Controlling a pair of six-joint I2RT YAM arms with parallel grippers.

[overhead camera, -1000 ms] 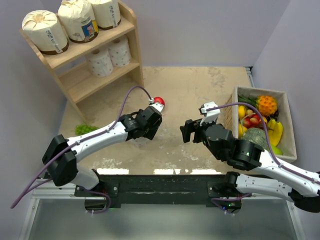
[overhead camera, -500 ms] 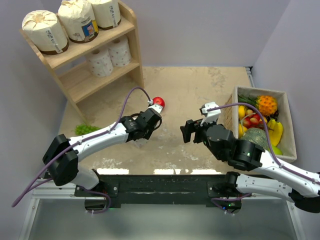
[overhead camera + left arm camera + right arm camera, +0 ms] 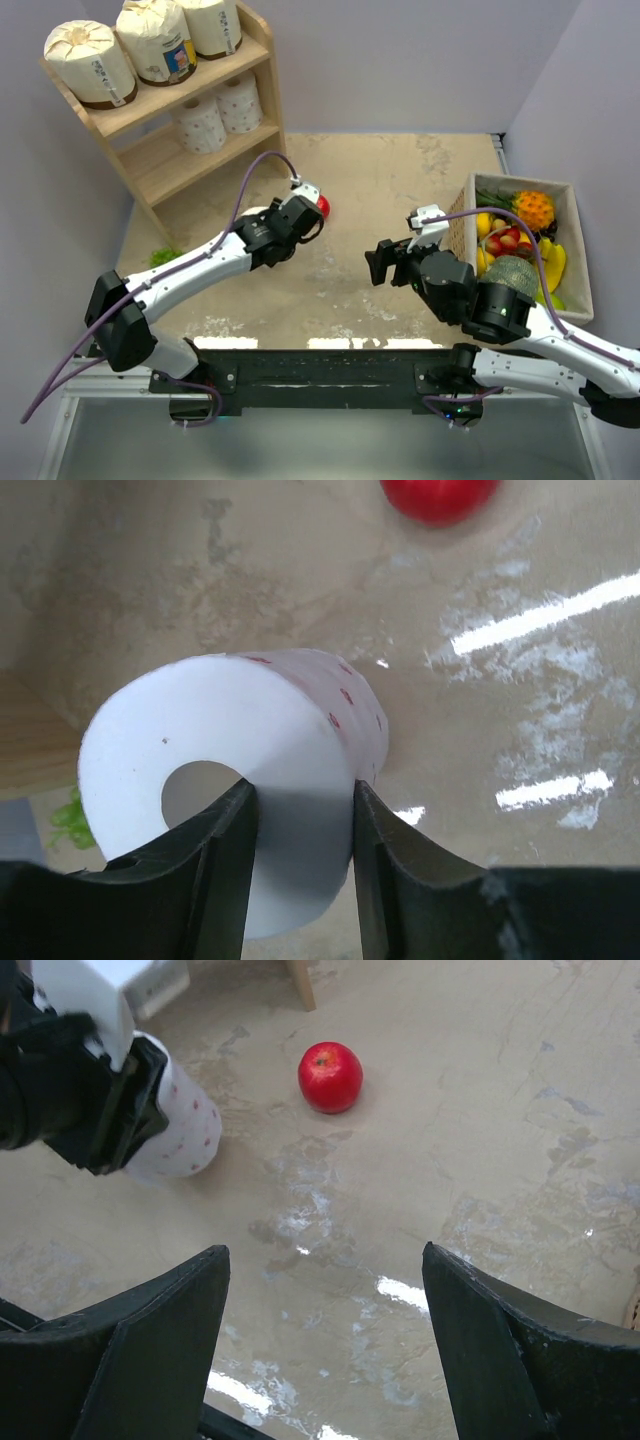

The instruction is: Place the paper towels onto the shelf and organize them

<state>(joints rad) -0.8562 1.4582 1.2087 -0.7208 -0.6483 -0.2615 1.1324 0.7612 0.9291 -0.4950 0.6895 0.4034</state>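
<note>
My left gripper (image 3: 268, 232) (image 3: 300, 815) is shut on a bare white, faintly dotted paper towel roll (image 3: 250, 740) (image 3: 254, 212) (image 3: 188, 1132). One finger sits at the hollow core and the other on the outer side. The roll hangs just above the table, left of the red apple. The wooden shelf (image 3: 170, 165) stands at the back left. Three wrapped rolls (image 3: 155, 40) fill its top tier and two bare white rolls (image 3: 218, 115) stand on the middle tier. My right gripper (image 3: 385, 262) (image 3: 325, 1290) hovers open over bare table, holding nothing.
A red apple (image 3: 322, 205) (image 3: 330, 1076) (image 3: 437, 495) lies right beside the left gripper. A box of fruit (image 3: 578, 250) stands at the right edge. A small green leafy thing (image 3: 165, 258) lies near the shelf's foot. The shelf's bottom tier holds nothing.
The left gripper has closed on the white roll and carried it up and left, toward the shelf. The right arm has barely shifted.
</note>
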